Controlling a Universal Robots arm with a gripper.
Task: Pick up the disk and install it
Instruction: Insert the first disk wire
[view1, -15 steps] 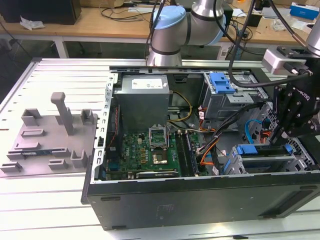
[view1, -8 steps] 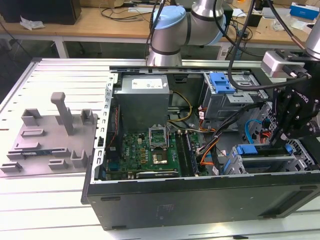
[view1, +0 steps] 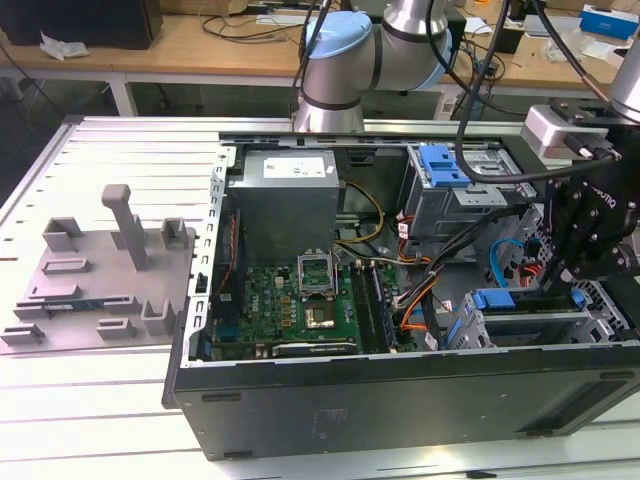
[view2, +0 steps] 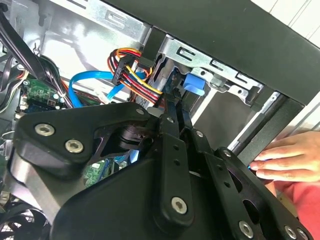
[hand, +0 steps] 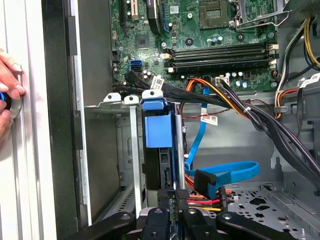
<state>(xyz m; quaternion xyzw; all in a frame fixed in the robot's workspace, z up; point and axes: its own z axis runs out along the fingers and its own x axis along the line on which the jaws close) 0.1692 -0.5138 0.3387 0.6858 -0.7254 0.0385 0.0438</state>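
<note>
The disk (hand: 159, 130) stands on edge in the drive bay at the case's front corner, with its blue caddy tab on top. In the exterior view the disk (view1: 495, 298) sits in the lower bay toward the exterior view's right. My gripper (hand: 175, 196) reaches in at the disk's near end with its two black fingers drawn close together on that edge. In the second wrist view the fingertips (view2: 172, 107) meet just short of the blue tab (view2: 192, 82). The black gripper (view1: 548, 290) hangs over that bay in the exterior view.
Bundles of black and coloured cables (hand: 225, 95) and a blue data cable (hand: 225, 172) run beside the bay. The motherboard (view1: 300, 300), power supply (view1: 290, 200) and a silver cage with a blue latch (view1: 445, 165) fill the case. A person's hand (hand: 7, 85) rests outside the case wall. A grey fixture (view1: 100, 270) lies toward the exterior view's left.
</note>
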